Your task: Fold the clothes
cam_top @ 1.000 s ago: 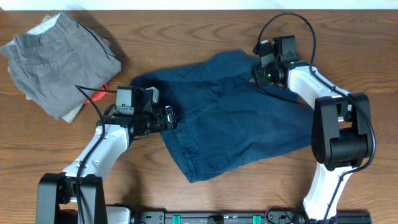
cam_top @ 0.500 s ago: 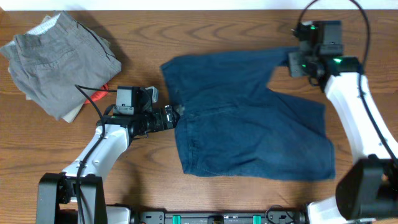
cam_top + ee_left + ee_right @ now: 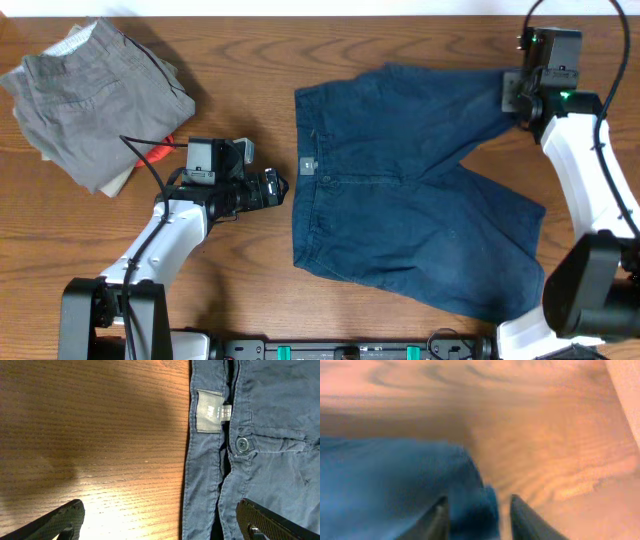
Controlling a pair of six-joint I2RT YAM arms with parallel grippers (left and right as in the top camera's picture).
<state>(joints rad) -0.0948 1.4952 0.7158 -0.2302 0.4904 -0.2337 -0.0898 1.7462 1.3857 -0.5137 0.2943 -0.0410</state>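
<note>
The dark navy shorts [image 3: 400, 190] lie spread on the wooden table, waistband to the left and legs to the right. My left gripper [image 3: 276, 188] is open and empty, just left of the waistband. In the left wrist view my left gripper [image 3: 162, 525] straddles the waistband edge of the shorts [image 3: 260, 420], with a grey label [image 3: 210, 410] and a button [image 3: 243, 444] showing. My right gripper [image 3: 520, 95] is at the far right, opening at the hem of the upper leg. The right wrist view is blurred and shows blue cloth [image 3: 395, 475] between the fingers of my right gripper [image 3: 480, 515].
Folded grey-khaki shorts [image 3: 95, 95] lie at the far left with a small orange-red garment [image 3: 160, 152] peeking out beside them. The table's far edge runs just beyond the right gripper.
My right gripper has pulled the shorts to the right and away, spreading the upper leg out. The waistband slid out of my left gripper, which stayed in place and is now open.
</note>
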